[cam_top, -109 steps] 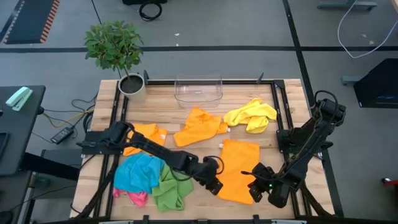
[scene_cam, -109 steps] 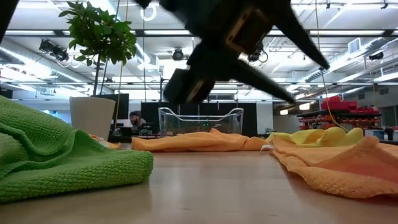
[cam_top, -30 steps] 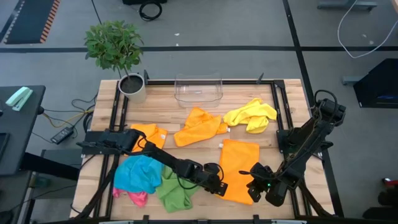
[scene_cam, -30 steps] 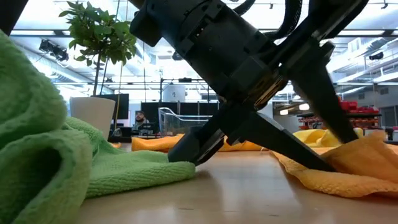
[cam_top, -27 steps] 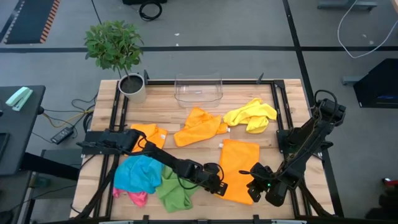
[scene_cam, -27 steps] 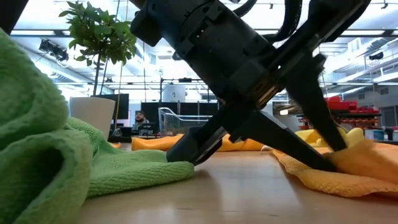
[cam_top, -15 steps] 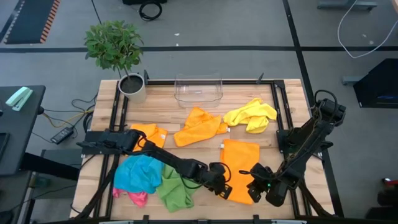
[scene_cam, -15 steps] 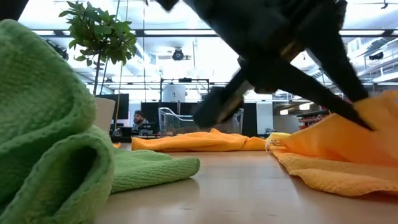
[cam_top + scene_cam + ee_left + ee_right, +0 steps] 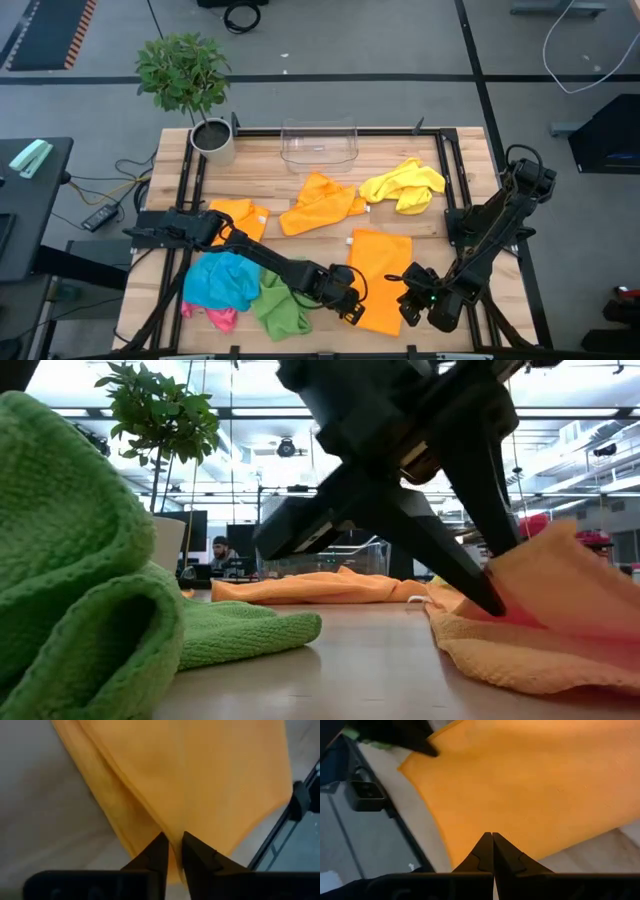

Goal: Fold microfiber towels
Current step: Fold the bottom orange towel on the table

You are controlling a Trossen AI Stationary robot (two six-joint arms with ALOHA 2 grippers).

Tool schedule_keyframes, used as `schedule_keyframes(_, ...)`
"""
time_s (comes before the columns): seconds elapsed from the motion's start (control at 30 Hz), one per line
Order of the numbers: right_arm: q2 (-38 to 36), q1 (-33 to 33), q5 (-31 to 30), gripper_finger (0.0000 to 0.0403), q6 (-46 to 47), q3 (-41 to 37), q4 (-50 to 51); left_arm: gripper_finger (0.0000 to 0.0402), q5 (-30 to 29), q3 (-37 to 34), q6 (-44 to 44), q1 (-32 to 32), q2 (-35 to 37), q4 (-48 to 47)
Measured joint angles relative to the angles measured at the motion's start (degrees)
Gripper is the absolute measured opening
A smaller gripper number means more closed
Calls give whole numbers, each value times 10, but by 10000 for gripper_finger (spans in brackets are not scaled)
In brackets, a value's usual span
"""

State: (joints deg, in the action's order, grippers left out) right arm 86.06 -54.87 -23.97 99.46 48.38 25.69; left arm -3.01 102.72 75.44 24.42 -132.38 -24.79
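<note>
An orange towel (image 9: 382,272) lies spread flat on the table's near right part. It also shows in the low view (image 9: 540,630). My left gripper (image 9: 352,310) is shut on its near left corner. It also shows in its wrist view (image 9: 171,848) and in the low view (image 9: 488,596). My right gripper (image 9: 412,298) hovers over the towel's near right corner, its fingers shut (image 9: 492,840). Other towels lie loose: orange (image 9: 320,203), yellow (image 9: 403,185), orange (image 9: 238,213), blue (image 9: 225,278), green (image 9: 280,308) and pink (image 9: 216,319). My left gripper pinches a raised ridge of the orange towel (image 9: 159,826) between its two fingers, near the near left corner. The fingers slant down from the table's left. The pinched part stands up off the table (image 9: 545,560); the rest lies flat. My right gripper is shut above the orange towel's near right corner (image 9: 470,837), coming from the table's near right side. Its fingers hover over the towel without touching it. The towel under them lies flat on the table.
A clear plastic bin (image 9: 320,146) stands at the far middle, and a potted plant (image 9: 210,135) at the far left corner. Black frame rails (image 9: 445,180) run along the table's sides. Bare wood lies between the green and orange towels (image 9: 370,660).
My left gripper hung partly open above the table beside the orange towel's near left edge. It has gone a little toward the near edge and shut on that edge. The towel's near left part now stands raised in a fold, while the rest stays flat.
</note>
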Motion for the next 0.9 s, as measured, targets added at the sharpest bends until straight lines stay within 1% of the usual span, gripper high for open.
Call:
schedule_keyframes(0.2,-5,0,10,2,-9,0,-16,106,9,0,-18,-4,4,-30)
schedule_keyframes(0.27,-15,0,8,2,-11,1,-15,114,9,0,-29,-3,15,-60)
schedule_keyframes(0.33,-22,0,1,2,-11,8,-14,118,-6,0,-31,-3,34,-106)
schedule_keyframes(0.43,-22,-5,-2,2,-3,20,-16,120,-46,0,-46,-4,62,-167)
schedule_keyframes(0.5,-16,-9,-5,2,4,26,-17,118,-59,0,-82,-4,77,-172)
schedule_keyframes(0.57,-13,-14,-16,2,8,28,-16,112,-55,1,-129,-4,83,-143)
schedule_keyframes(0.63,-7,-16,-17,2,5,29,-20,103,-38,1,-185,-4,84,-124)
schedule_keyframes(0.7,3,-25,-17,2,-35,29,-27,91,-25,0,-256,-4,77,-92)
schedule_keyframes(0.8,21,-45,-14,2,-121,30,-75,70,-7,-2,-430,4,72,-51)
schedule_keyframes(0.9,38,-53,-14,2,-176,29,-96,54,-5,0,-611,17,73,-12)
